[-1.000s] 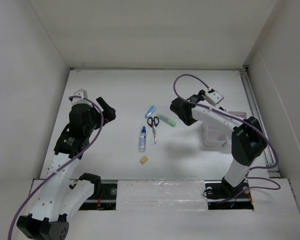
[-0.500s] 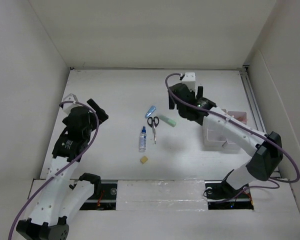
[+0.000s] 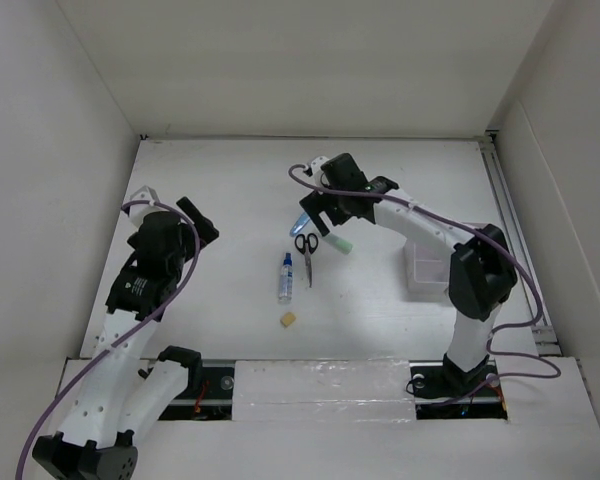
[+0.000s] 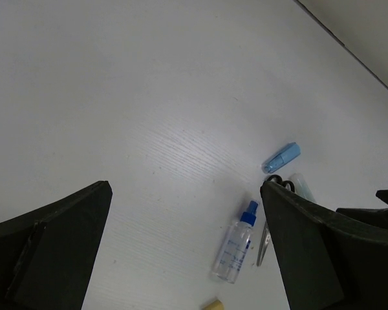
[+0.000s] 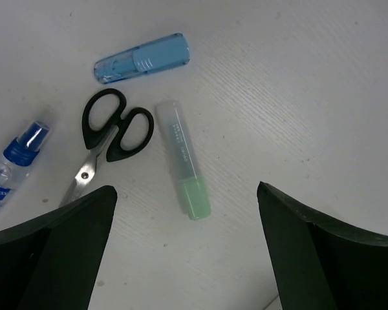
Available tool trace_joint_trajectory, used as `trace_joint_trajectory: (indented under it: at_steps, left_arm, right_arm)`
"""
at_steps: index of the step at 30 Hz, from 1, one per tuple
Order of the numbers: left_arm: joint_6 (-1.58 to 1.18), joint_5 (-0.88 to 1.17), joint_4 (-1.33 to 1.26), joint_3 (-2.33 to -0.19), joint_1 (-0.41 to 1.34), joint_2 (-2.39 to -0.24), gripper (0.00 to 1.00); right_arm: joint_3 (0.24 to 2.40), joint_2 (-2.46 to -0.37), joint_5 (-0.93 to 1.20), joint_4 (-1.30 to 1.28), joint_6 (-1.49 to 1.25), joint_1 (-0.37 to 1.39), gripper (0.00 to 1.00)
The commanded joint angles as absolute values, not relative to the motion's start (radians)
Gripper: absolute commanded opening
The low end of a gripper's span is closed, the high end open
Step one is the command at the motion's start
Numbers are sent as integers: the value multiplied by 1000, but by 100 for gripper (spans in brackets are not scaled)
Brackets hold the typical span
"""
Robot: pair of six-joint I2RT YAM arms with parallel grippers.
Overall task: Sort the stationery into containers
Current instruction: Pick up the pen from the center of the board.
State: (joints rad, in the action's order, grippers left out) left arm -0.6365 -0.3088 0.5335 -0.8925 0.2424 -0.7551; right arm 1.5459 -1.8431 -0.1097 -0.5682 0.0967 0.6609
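Note:
The stationery lies mid-table: blue marker (image 3: pixel 301 222), black-handled scissors (image 3: pixel 306 247), green marker (image 3: pixel 338 242), blue-capped bottle (image 3: pixel 286 278) and yellow eraser (image 3: pixel 289 319). My right gripper (image 3: pixel 316 212) is open and empty, hovering over them. In the right wrist view its fingers straddle the green marker (image 5: pixel 183 158), with the scissors (image 5: pixel 110 132), blue marker (image 5: pixel 142 58) and bottle (image 5: pixel 13 169) to the left. My left gripper (image 3: pixel 200 222) is open and empty, left of the items. Its view shows the bottle (image 4: pixel 236 248), blue marker (image 4: pixel 281 157) and eraser (image 4: pixel 212 305). Translucent bins (image 3: pixel 428 272) stand at the right.
White walls enclose the table on the left, back and right. A metal rail (image 3: pixel 515 240) runs along the right edge beside the bins. My right arm (image 3: pixel 430 225) stretches across above the bins.
My right gripper swung left from beside the bins to above the scissors and markers. My left gripper shifted slightly left, then stayed put. The items have not moved.

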Motion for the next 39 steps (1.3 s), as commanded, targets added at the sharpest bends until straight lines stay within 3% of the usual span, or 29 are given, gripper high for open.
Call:
trace_joint_trajectory:
  at_steps: [1,9,20,31,37,39]
  left_arm:
    - [-614,-273,492,-919,247,-762,100]
    - [-594,-239,482,-910,247,-781,100]
    - [-584,-219,472,-910,247,-762,100]
    - [-584,-210,463,-900,247,-762,100]
    - [-575,-210,463,-900,247,-762,100]
    - [-575,-210,463,-900,247,-762,100]
  right_arm:
    - [1557,-1857,30,-570,231,649,95]
    - [1649,-2029,121,-646,264,629,92]
    - [1696,-2100,92,-658,273,600,89]
    - [1775,-2206,51,-730,285,600,69]
    - [1752,-2197,41,-750,276,591,67]
    - [1732,-2197,41,-750,276,591,62]
